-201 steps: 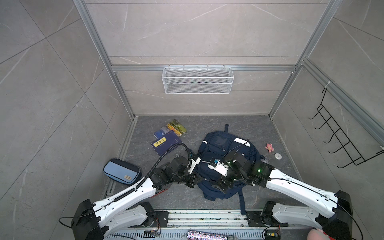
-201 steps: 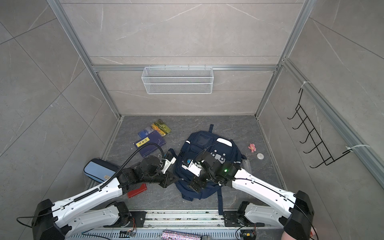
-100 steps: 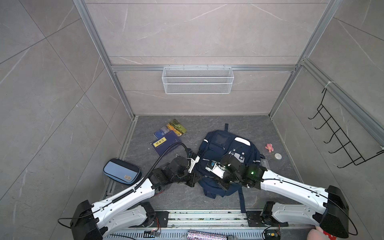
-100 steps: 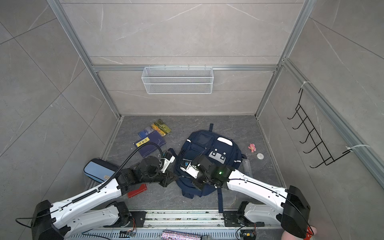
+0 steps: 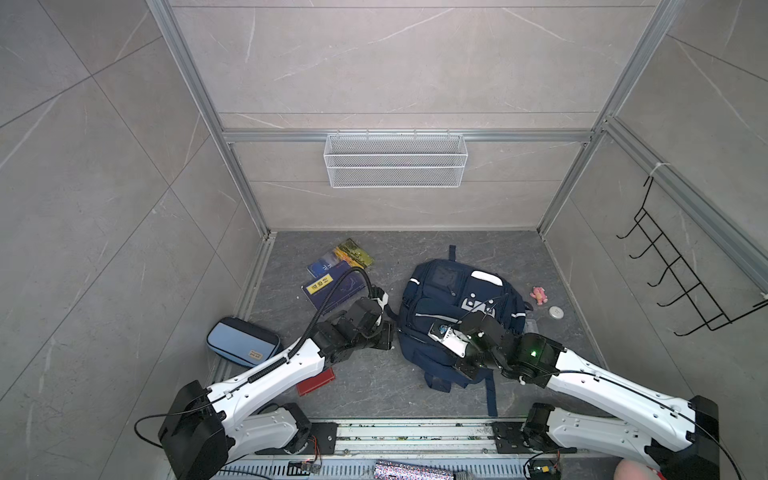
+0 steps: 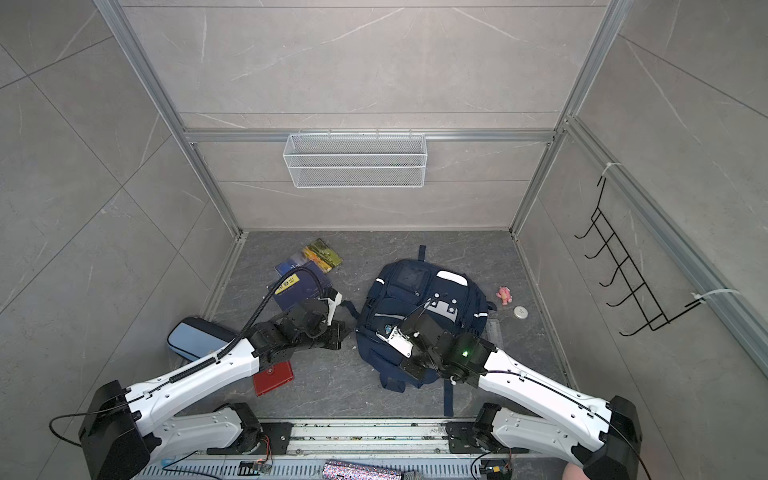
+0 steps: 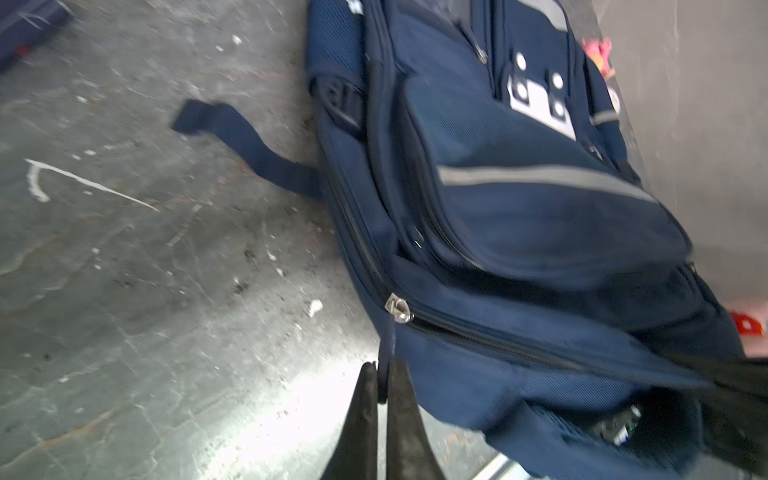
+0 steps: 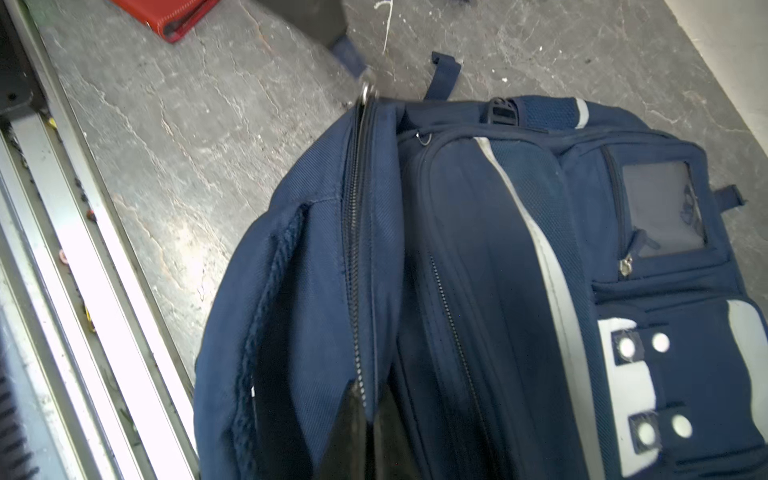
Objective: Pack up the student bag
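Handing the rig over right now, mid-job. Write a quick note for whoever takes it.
Left gripper: shut on the zip pull of the student bag.
Right gripper: shut on bag fabric beside that zip.
Bag: flat on the floor, front up, between the arms.
Done: both grips set; the zip looks partly open between them.
Left: finish opening the zip, then pack the books, pencil case and red case, all lying outside the bag.

Left tool (image 7: 382, 376) tips pinched together, right tool (image 8: 370, 401) tips clamped tight, left arm (image 5: 266, 376) and right arm (image 5: 615, 384) stretched low and forward, wrists angled inward, tools near each other.
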`<state>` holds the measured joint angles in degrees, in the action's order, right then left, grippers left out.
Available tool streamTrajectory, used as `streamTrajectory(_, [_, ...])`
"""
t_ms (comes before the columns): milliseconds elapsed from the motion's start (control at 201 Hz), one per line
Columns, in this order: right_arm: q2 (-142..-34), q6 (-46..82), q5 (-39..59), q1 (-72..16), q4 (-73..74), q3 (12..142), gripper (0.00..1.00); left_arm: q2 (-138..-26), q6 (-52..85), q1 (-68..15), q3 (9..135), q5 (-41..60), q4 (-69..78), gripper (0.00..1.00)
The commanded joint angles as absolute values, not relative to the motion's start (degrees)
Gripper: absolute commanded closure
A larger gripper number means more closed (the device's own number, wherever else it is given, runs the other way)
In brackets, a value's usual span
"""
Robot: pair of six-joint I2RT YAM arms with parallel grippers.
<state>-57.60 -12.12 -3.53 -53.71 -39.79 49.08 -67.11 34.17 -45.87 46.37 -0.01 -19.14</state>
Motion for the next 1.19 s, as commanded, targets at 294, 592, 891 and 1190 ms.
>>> streamTrajectory(294, [-52.13,-13.34,-4.76,-53.20,-48.57,52.86,1.00,-85.51,24.58,-36.98,51.94,-4.00,-5.85,1.00])
streamTrajectory(592, [-52.78,-13.99,-4.39,-53.17,-49.45,54.13,1.00,-96.52,23.70,-33.50,60.11,1.23,-0.55,1.00])
streamTrajectory(891, [-53.27,-13.22,-6.58,-53.17,-48.95,54.97,1.00,-99.02,24.53,-33.13,62.15,8.79,4.21,1.00])
streamTrajectory(1190, [-54.88,-9.59,-7.66,-52.99,-44.68,54.43,0.93,-86.89,25.72,-35.90,51.59,7.49,2.26,1.00])
